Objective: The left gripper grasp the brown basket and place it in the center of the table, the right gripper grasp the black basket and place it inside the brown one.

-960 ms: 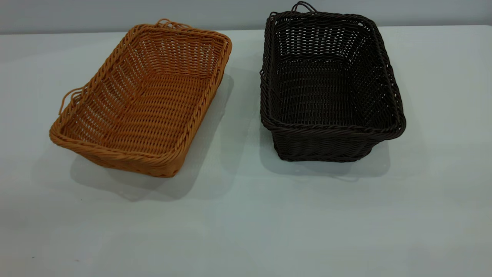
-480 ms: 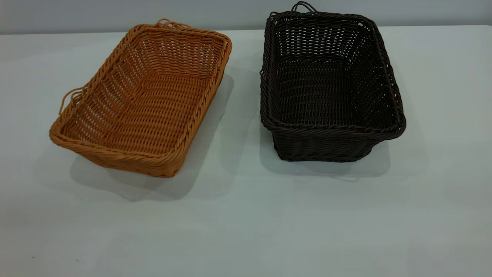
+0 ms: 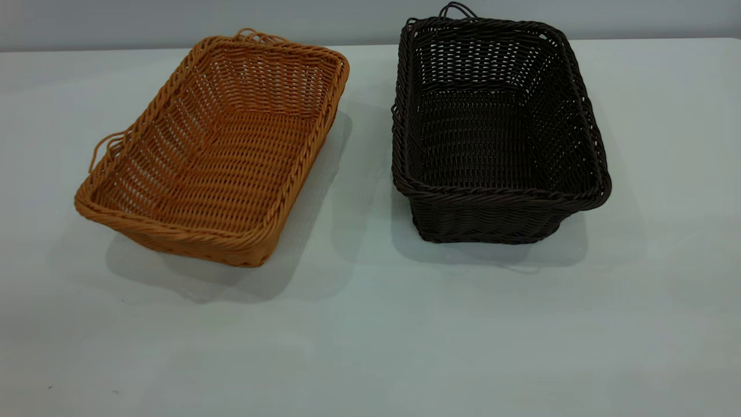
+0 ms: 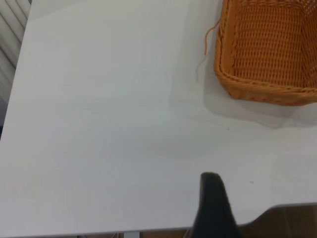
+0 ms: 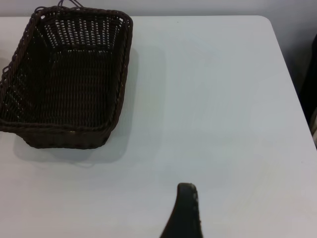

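Observation:
The brown basket (image 3: 217, 150) stands on the table (image 3: 370, 336) at the left, turned at an angle, and the left wrist view shows one end of it (image 4: 267, 54). The black basket (image 3: 495, 127) stands upright at the right, a gap apart from it, and also shows in the right wrist view (image 5: 64, 79). Neither arm appears in the exterior view. Only a dark part of my left gripper (image 4: 212, 203) shows, above the table's near edge and well short of the brown basket. A dark part of my right gripper (image 5: 184, 210) shows over bare table, apart from the black basket.
The table's near edge (image 4: 277, 208) and a rounded corner (image 5: 270, 22) show in the wrist views. Bare tabletop lies in front of both baskets (image 3: 370, 347). A pale wall (image 3: 347, 17) runs behind the table.

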You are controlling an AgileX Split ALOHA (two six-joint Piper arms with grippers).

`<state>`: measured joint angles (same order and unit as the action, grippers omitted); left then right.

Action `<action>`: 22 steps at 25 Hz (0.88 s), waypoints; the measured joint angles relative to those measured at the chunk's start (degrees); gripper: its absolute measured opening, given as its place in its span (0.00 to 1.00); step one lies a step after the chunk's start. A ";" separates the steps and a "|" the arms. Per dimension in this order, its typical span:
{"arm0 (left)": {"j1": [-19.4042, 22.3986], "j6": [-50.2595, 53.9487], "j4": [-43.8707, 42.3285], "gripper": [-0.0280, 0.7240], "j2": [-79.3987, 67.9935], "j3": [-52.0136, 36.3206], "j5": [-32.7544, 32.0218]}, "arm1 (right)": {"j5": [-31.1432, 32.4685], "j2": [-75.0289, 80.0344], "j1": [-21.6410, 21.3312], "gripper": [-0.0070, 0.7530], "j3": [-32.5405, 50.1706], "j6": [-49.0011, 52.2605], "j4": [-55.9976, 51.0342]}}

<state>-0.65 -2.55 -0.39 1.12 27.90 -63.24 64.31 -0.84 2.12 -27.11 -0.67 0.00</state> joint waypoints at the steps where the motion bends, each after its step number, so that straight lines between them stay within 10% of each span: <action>1: 0.00 0.00 0.00 0.66 0.00 0.00 0.00 | 0.00 0.00 0.00 0.77 0.00 0.00 0.00; 22: 0.00 -0.05 0.99 0.66 -4.77 3.77 1.63 | -1.93 5.77 0.73 0.76 -0.04 -0.63 -6.38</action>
<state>-0.65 -2.60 0.60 -3.65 31.67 -61.61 62.38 4.93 2.85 -27.14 -1.30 -6.38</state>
